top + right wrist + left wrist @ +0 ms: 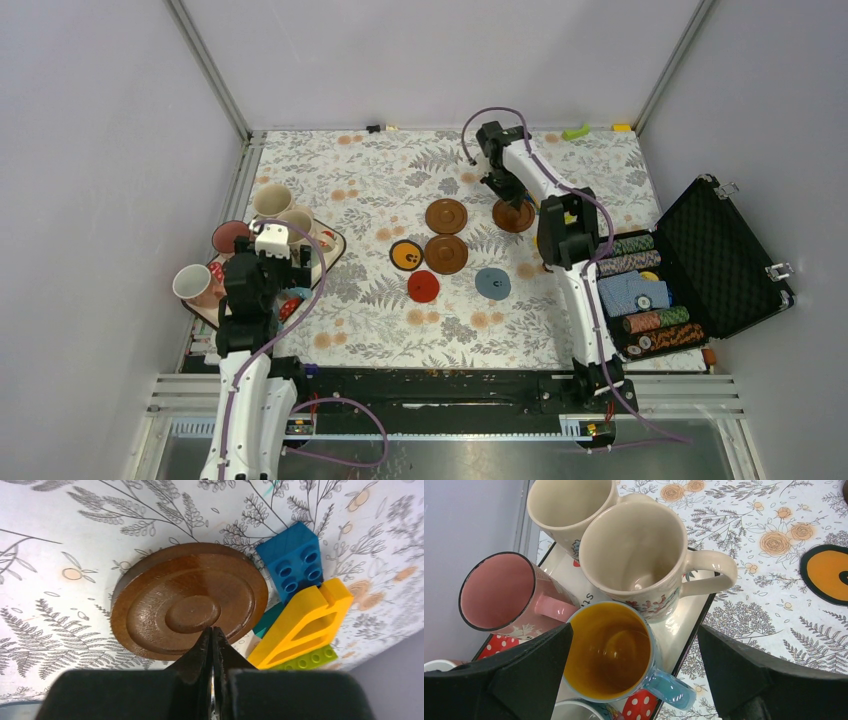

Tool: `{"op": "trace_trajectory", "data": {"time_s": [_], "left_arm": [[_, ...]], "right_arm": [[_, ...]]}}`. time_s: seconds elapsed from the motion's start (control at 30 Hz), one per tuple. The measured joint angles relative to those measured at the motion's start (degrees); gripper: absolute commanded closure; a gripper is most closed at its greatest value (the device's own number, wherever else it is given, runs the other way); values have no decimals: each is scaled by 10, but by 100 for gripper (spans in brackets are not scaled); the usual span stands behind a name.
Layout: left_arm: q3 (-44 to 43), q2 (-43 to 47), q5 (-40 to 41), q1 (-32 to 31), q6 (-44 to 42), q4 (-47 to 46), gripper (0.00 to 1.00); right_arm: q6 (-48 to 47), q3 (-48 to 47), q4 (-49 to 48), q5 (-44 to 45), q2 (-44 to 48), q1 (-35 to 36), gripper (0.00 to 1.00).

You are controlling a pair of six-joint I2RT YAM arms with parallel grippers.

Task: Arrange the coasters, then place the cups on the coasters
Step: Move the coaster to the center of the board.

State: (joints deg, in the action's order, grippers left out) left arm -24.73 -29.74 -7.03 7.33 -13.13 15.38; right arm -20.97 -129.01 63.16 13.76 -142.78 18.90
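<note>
Arranging coasters. Right gripper [212, 636] closed, tips at brown coaster [187, 597]; next, probably: slide it toward others. Left gripper [634, 630] spread wide above blue cup [606, 652].

Upper cream mug [569, 510]: its far rim is cut off by the top edge of the left wrist view.
White mug [435, 665]: only a sliver shows, lower left corner.
Lowest cup [574, 713]: cut off by the bottom edge, print unreadable.
Tray [681, 630]: mostly covered by what stands on it.
Orange coaster [830, 575]: cropped by the right edge.
Brown coaster [185, 600]: its near rim is hidden behind the right claw [212, 635]; whether the tips pinch it cannot be told.
Teal block [265, 622]: mostly hidden behind the yellow piece [300, 625].
</note>
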Motion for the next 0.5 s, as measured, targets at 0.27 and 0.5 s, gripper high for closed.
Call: {"op": "trace_trajectory", "data": {"time_s": [0.27, 0.5], "left_arm": [[0, -2, 2, 0, 0, 0, 1], [0, 0, 2, 0, 0, 0, 1]], "right_arm": [[-56, -50, 43, 54, -26, 46, 99], [-104, 79, 17, 51, 22, 61, 45]]}}
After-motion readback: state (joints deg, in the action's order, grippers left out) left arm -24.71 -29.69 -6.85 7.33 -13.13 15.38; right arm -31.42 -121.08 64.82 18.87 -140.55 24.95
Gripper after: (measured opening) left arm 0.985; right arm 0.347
